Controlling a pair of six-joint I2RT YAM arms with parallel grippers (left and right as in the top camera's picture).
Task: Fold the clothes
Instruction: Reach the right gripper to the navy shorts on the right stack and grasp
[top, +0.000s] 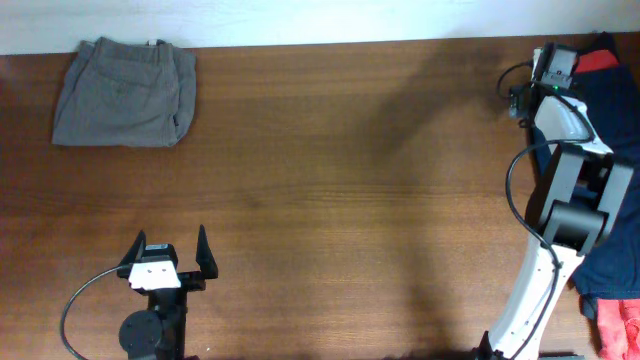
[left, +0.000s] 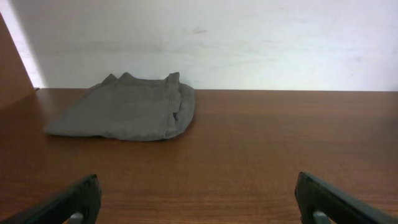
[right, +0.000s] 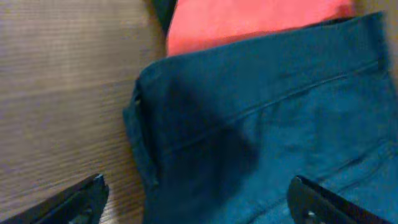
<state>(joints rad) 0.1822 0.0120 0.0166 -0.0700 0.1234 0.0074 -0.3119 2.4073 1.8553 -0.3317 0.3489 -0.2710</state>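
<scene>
The navy shorts (top: 622, 150) lie bunched at the table's far right edge, partly under my right arm. In the right wrist view they (right: 280, 106) fill the middle and right, with a seam line and a thick hem edge on the left. My right gripper (right: 199, 202) is open just above that edge. One finger is over the wood, the other over the cloth, and nothing is pinched between them. My left gripper (top: 172, 240) is open near the table's front left, far from the shorts. It (left: 199, 199) has only bare wood between its fingers.
Folded grey-olive shorts (top: 125, 92) lie at the back left, also seen ahead of the left gripper (left: 127, 112). A red garment (right: 249, 22) lies partly under the navy shorts at the back right. More red cloth (top: 615, 325) lies at the front right corner.
</scene>
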